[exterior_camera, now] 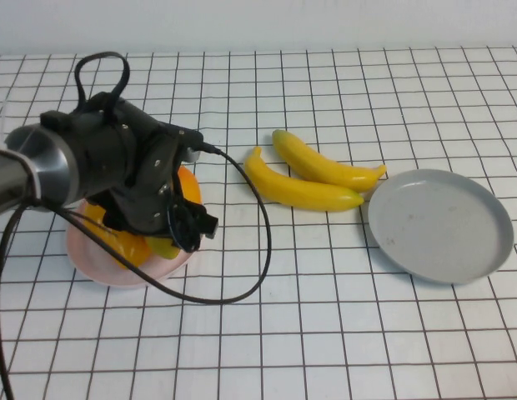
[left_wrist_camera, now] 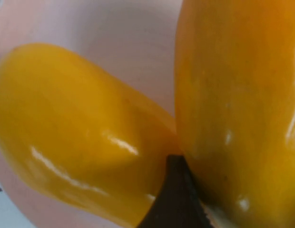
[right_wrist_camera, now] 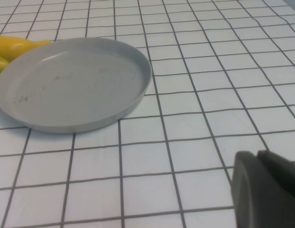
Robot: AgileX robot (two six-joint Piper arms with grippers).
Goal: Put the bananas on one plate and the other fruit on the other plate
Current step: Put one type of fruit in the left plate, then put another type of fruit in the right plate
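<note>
Sorting so far: one plump oval orange-yellow mango-like fruit lies on the round pale pink plate (exterior_camera: 87,262) at the lower left of the high view, the other is just over it; one shows as an orange edge (exterior_camera: 190,185) behind the arm.
Left tool (exterior_camera: 188,229): it hangs low over the pink plate, its jaws standing wide. In the left wrist view one dark fingertip (left_wrist_camera: 173,199) sits in the gap between the two fruits (left_wrist_camera: 76,137) (left_wrist_camera: 238,109). I cannot tell if it still touches one of them.
Right tool (right_wrist_camera: 266,190): it is shut and holds nothing, low over the white gridded counter (right_wrist_camera: 200,61) at the right side, out of the high view. Only its dark tip shows, at the lower right of the right wrist view.
Bananas: two long curved glossy yellow bananas (exterior_camera: 304,190) (exterior_camera: 325,167) lie side by side and touching on the counter in the centre of the high view. Their long axis runs from upper left to lower right, with the tips pointing to the grey plate.
Grey plate: the round flat grey plate with raised rim (exterior_camera: 442,225) is bare; its left rim lies just beside the banana tips.
Deciding relation: the bananas lie between the two plates, nearer to the grey one. In the right wrist view they (right_wrist_camera: 16,45) appear beyond the far rim of the grey plate (right_wrist_camera: 71,85), so I judge the right arm is better placed, reaching over the plate.
</note>
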